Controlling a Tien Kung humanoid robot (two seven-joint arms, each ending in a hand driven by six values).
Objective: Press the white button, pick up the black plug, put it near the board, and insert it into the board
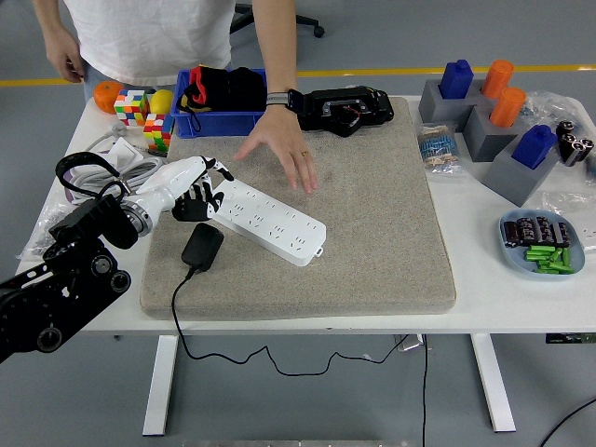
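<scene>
Hovering my left hand (193,191) over the near-left end of the white power strip (264,222), I have the fingers loosely spread and holding nothing; the right hand isn't in view. I judge the step in hand to be picking up the black plug. To do it well I would straddle it with my fingers, come straight down, and keep the grip steady so the plug doesn't skid on the beige mat (372,242). The black plug (202,247) lies on the mat just in front of the strip's left end, cord trailing off the tabletop (503,289). A person's hand (281,149) hovers spread above the mat just behind the strip, so I'd keep clear of it.
</scene>
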